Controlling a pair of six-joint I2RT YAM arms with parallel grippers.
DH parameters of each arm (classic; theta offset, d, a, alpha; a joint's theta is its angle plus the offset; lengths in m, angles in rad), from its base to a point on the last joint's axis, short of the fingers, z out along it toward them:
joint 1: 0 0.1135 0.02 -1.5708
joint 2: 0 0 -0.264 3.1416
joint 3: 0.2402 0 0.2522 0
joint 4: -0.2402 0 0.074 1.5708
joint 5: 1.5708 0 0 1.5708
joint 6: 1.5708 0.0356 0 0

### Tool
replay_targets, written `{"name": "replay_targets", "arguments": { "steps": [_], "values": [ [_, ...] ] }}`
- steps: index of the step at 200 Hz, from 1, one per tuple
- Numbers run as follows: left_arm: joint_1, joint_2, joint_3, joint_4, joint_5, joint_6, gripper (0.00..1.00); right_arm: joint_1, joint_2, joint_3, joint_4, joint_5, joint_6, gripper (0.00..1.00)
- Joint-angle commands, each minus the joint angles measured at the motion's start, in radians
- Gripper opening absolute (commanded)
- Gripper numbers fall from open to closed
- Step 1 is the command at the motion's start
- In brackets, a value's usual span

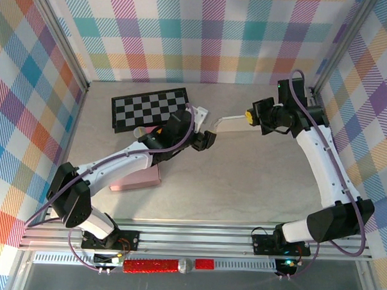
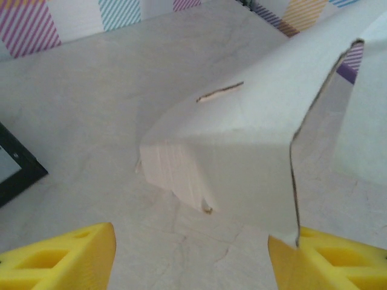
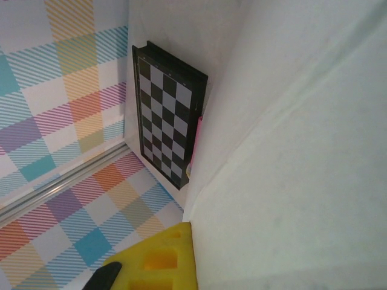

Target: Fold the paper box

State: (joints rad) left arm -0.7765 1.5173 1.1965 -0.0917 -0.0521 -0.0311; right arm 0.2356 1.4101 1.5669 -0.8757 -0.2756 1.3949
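Pinching edge of cream cardboard paper box [image 1: 230, 125], right tool [image 1: 249, 115] pressed together. Box at middle of surface [image 1: 243, 186], toward far edge, right of black-white checkerboard [image 1: 150, 108]. Left tool [image 2: 191, 254] spread, box just ahead.

Pastel plaid walls [image 1: 211, 36] on three sides; pale stone-look tabletop [image 1: 243, 186]; aluminium rail [image 1: 196, 238] along near edge.

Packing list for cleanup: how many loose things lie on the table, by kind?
Checkerboard: 1
Paper box: 1
Pink flat slab: 1
Small round pale item beside the board: 1
Total: 4
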Motion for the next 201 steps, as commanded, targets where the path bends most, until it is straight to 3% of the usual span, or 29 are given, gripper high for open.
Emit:
{"name": "replay_targets", "arguments": {
  "steps": [1,45,110,136,185,201],
  "values": [
    [0.0,0.008,0.043,0.049,0.012,0.099,0.67,-0.017,0.019,0.07,-0.079,-0.061,-0.052,0.0],
    [-0.007,0.016,0.067,0.025,0.105,0.235,0.66,-0.045,0.062,0.181,-0.208,-0.119,-0.152,0.0],
    [-0.007,0.063,0.138,0.02,0.123,0.235,0.6,-0.06,0.073,0.188,-0.254,-0.168,-0.198,0.0],
    [-0.012,0.079,0.162,-0.013,0.168,0.241,0.46,-0.068,0.076,0.186,-0.237,-0.176,-0.193,0.0],
    [-0.015,0.053,0.153,-0.043,0.193,0.221,0.05,-0.099,0.104,0.194,-0.169,-0.22,-0.187,0.0],
    [-0.016,0.044,0.17,-0.071,0.185,0.177,0.0,-0.106,0.094,0.19,-0.106,-0.218,-0.19,0.21]
  ]
}}
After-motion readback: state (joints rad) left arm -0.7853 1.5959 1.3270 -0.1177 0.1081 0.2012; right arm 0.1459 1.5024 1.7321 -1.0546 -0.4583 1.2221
